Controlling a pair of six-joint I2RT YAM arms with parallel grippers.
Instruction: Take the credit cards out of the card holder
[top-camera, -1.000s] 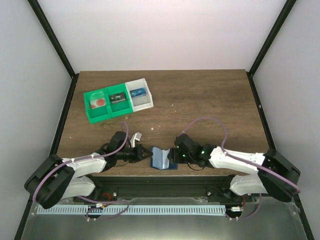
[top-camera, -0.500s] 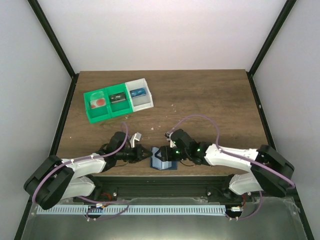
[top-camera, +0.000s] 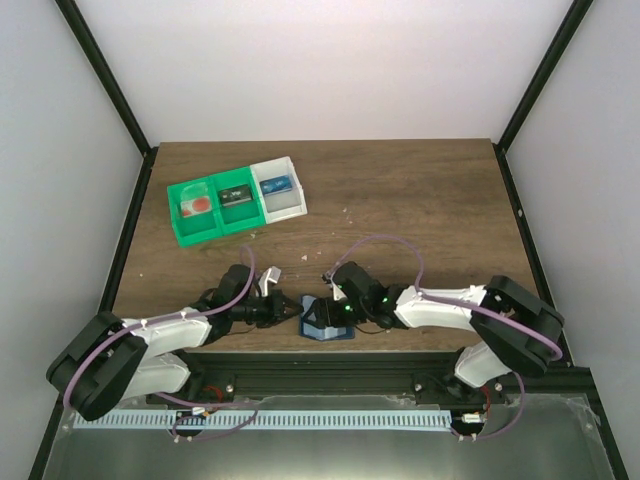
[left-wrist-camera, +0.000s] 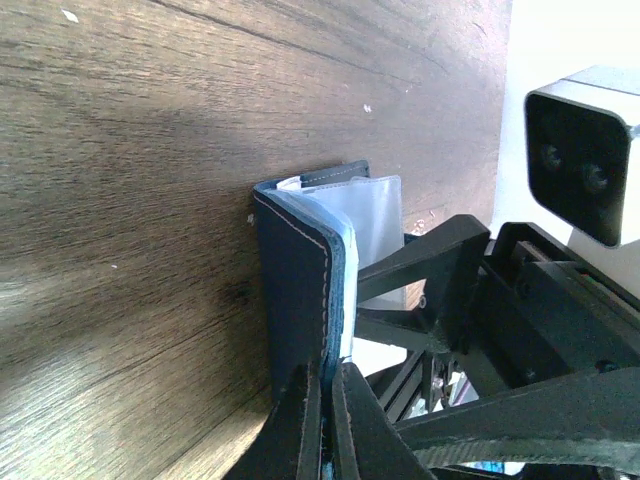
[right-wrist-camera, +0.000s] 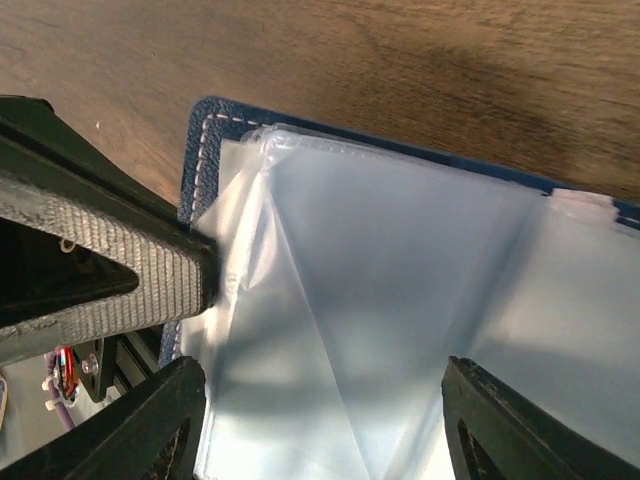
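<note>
- Table (top-camera: 420, 190): dark wood.
- Tray (top-camera: 215, 234): green-and-white, on the table's far left.
- Right gripper (top-camera: 325, 312): at the table's near edge, centre. Its fingers are spread either side of the clear sleeves (right-wrist-camera: 400, 300) and grip nothing.
- Left gripper (left-wrist-camera: 322, 375): near edge, left of centre, pressed together on the card holder's cover.
- Card holder (left-wrist-camera: 295, 290): near edge, centre, standing open.
- Credit cards: none out, none discernible.
- Step, judged: reaching in for the first card. The next move needs a close on a card edge, not film.
- Views: both wrists show the fanned sleeves. The top view partly hides them.

White-shelled arms (top-camera: 170, 332) with black joints trail lilac cables (top-camera: 385, 241); the left pincer (left-wrist-camera: 322, 375) is black and tapered.
</note>
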